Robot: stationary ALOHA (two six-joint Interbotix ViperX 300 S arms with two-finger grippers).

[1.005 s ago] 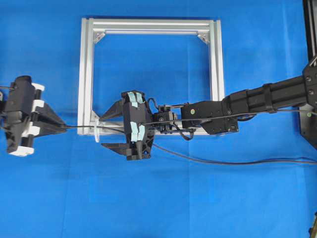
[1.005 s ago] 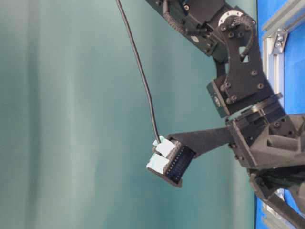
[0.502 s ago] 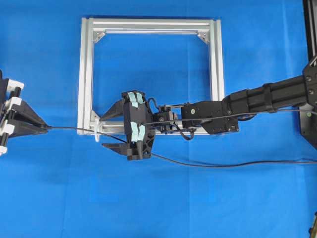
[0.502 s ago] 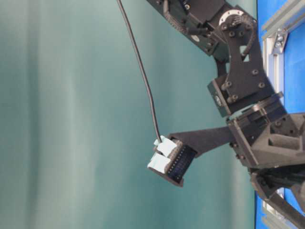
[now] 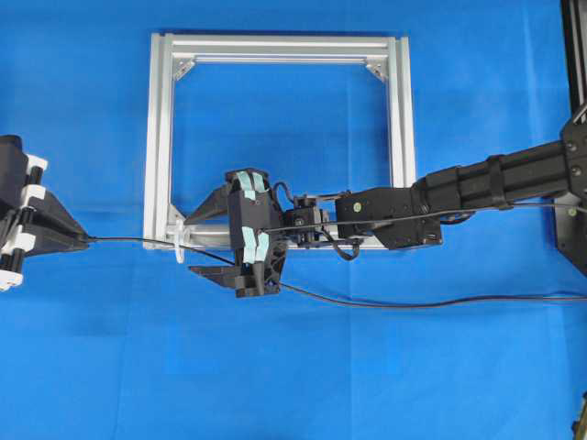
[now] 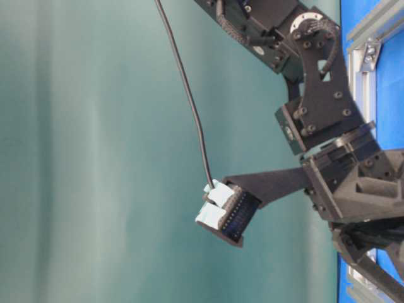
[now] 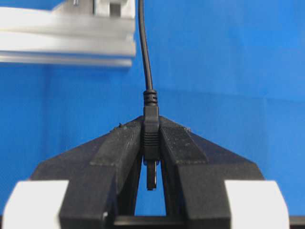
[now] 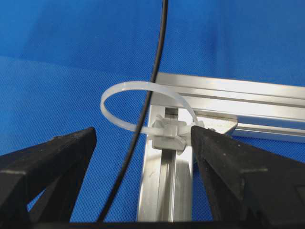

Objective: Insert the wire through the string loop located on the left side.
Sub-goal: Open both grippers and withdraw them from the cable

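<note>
Two hands work over a blue desk (image 5: pixel 385 367). At the overhead view's left edge, the left hand (image 5: pixel 81 241) is clamped on the wire's (image 5: pixel 128 240) plug (image 7: pixel 151 138), whose tip pokes back between the fingers (image 7: pixel 119 152). From there the wire runs right, passes through the loop (image 8: pixel 128 102) at the silver frame's (image 5: pixel 160 137) lower-left corner, goes under the right hand (image 5: pixel 204 240) and trails off along the desk to the right edge. The right hand hangs just beside the loop with its fingers (image 8: pixel 47 162) spread wide, one on each side of the wire, gripping nothing.
</note>
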